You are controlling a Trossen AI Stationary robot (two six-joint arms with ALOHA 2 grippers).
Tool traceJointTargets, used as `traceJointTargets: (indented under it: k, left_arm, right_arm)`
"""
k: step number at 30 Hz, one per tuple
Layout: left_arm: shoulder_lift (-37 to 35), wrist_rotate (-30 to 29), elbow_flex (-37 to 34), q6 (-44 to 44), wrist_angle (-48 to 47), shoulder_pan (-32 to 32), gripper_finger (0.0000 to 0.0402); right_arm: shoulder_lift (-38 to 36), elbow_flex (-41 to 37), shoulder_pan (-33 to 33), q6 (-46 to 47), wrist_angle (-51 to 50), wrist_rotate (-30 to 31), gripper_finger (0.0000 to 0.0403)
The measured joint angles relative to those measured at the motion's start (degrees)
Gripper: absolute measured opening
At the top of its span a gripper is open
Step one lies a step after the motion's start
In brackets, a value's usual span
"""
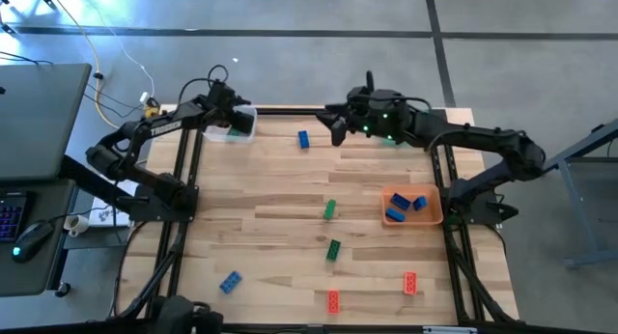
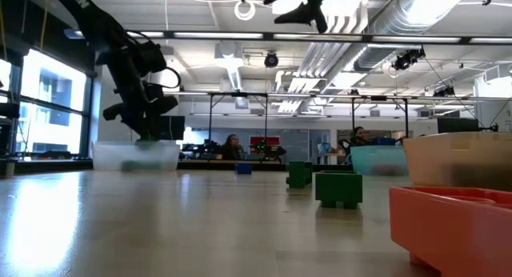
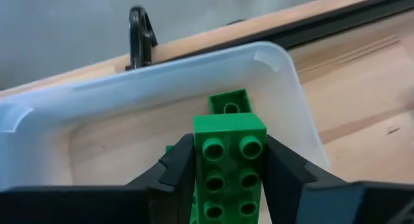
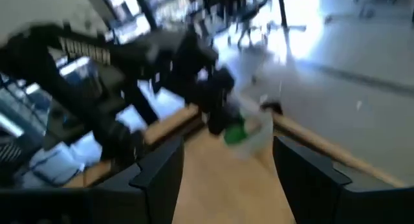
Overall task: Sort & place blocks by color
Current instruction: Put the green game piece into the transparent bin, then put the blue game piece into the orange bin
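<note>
The left wrist view showed what no other view did: the left gripper [image 3: 229,179] clamped on a green brick [image 3: 229,169], its fingers [image 3: 180,172] pressed to the brick's two sides, held over the clear tray [image 3: 284,88], with another green brick [image 3: 229,101] lying in the tray just beyond it. From above, only the left gripper [image 1: 235,117] over the clear tray [image 1: 220,134] could be made out at the table's far left corner. In the low view the left gripper [image 2: 148,133] hung tilted over the clear tray [image 2: 136,155], its arm bent above it.

The right gripper [image 1: 338,131] reached from the right side toward the far middle of the table, beside a blue brick [image 1: 303,139] and well right of the clear tray. Its own view, blurred, showed its fingers [image 4: 158,175] spread apart with nothing between them, facing the left arm and the green brick [image 4: 235,131] over the tray.

Across the wooden table [image 1: 261,218], right of the clear tray, lay two green bricks [image 1: 329,209] [image 1: 333,249] near the middle, a blue one [image 1: 230,282] and two red ones [image 1: 333,299] [image 1: 409,283] along the near edge. An orange tray [image 1: 433,216] on the right held blue bricks [image 1: 400,203]. A teal tray [image 2: 376,158] appeared in the low view.

Beyond the table the low view showed an open room with ceiling lights, ducts, and seated people [image 2: 232,146]. From above, a laptop [image 1: 29,122] sat left of the table.
</note>
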Motion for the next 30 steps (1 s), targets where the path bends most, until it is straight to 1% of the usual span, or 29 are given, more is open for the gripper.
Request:
traceJointTargets:
  k: [3,8,11,15,18,23,26,30]
  left_arm:
    - [1.2,0.4,0.0,0.0,0.0,0.0,0.0126]
    - [1.6,0.5,0.5,0.1,0.1,0.0,0.013]
    - [1.6,0.0,1.1,0.8,0.0,0.2,0.0138]
    - [1.6,0.0,1.8,1.0,-0.3,0.2,0.016]
    - [1.6,1.1,2.5,1.1,-0.3,0.2,0.0181]
    - [1.6,3.3,4.2,2.5,-1.3,0.2,0.0216]
    - [1.6,2.8,6.4,2.5,-3.3,0.2,0.0232]
    - [1.6,3.0,9.6,2.5,-5.6,0.2,0.0242]
  right_arm:
    - [0.6,0.0,0.3,2.5,-3.1,-2.3,0.0225]
    - [0.9,0.0,2.6,5.2,-9.0,-4.0,0.0225]
    - [0.9,0.0,4.8,6.9,-12.5,-4.4,0.0225]
    - [1.0,0.0,7.5,9.7,-15.9,-4.4,0.0225]
    - [1.0,0.0,8.7,10.5,-17.8,-3.9,0.0225]
    - [1.0,0.0,9.1,9.1,-19.9,-3.2,0.0225]
    - [0.9,0.0,8.3,8.5,-19.8,-0.6,0.0225]
    - [0.9,0.0,6.2,7.6,-19.6,0.7,0.0225]
